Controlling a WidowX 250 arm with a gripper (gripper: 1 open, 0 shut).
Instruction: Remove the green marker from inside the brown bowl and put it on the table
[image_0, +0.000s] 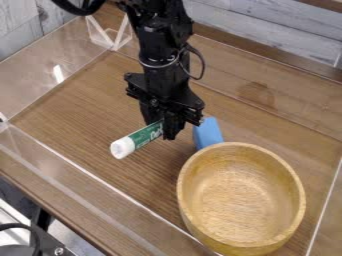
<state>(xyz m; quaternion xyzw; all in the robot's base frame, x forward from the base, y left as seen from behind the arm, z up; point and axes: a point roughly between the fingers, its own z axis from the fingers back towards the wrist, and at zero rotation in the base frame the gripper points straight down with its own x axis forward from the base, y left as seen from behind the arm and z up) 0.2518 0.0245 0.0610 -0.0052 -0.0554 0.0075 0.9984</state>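
The gripper holds the green marker tight, low over the table (beside the bowl).

Green marker, white cap end pointing lower left, tilted, out of the bowl at frame centre, clamped in jaws just above counter. Brown bowl empty, upright, lower right.

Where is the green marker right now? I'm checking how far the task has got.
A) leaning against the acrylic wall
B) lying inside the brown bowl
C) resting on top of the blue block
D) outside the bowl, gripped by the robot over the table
D: the green marker sits in the shut gripper above the table, and the brown bowl is empty.
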